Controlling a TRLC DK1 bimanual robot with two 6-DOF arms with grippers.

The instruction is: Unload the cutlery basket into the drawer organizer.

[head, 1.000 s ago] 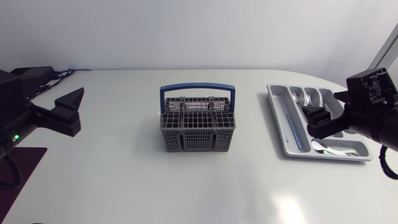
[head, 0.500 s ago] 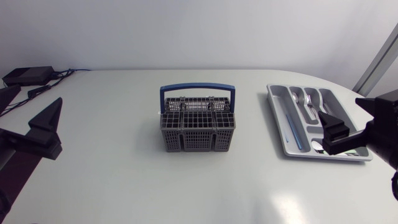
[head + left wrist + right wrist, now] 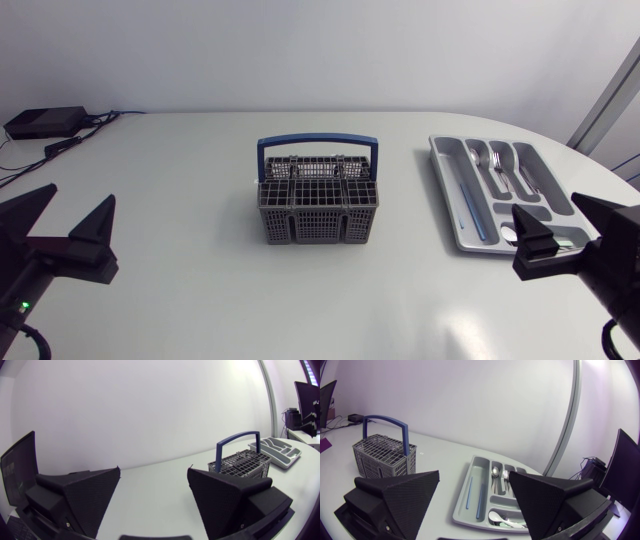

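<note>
The grey cutlery basket (image 3: pixel 318 208) with a blue handle (image 3: pixel 318 144) stands upright mid-table; no cutlery sticks up out of it. The grey drawer organizer (image 3: pixel 447 196) lies to its right and holds forks and spoons (image 3: pixel 497 165), blue sticks (image 3: pixel 470 208) and a white spoon. My left gripper (image 3: pixel 66 216) hovers open and empty near the front left, far from the basket (image 3: pixel 240 462). My right gripper (image 3: pixel 565 228) is open and empty just in front of the organizer (image 3: pixel 482 467), with the basket (image 3: pixel 382 455) well off to one side.
A black box (image 3: pixel 45 121) with cables sits at the back left corner. Bare white tabletop surrounds the basket on all sides.
Both arms have drawn back toward the front corners. The right gripper has come off the organizer, which now shows all but its front right corner. The left gripper has dropped toward the near left.
</note>
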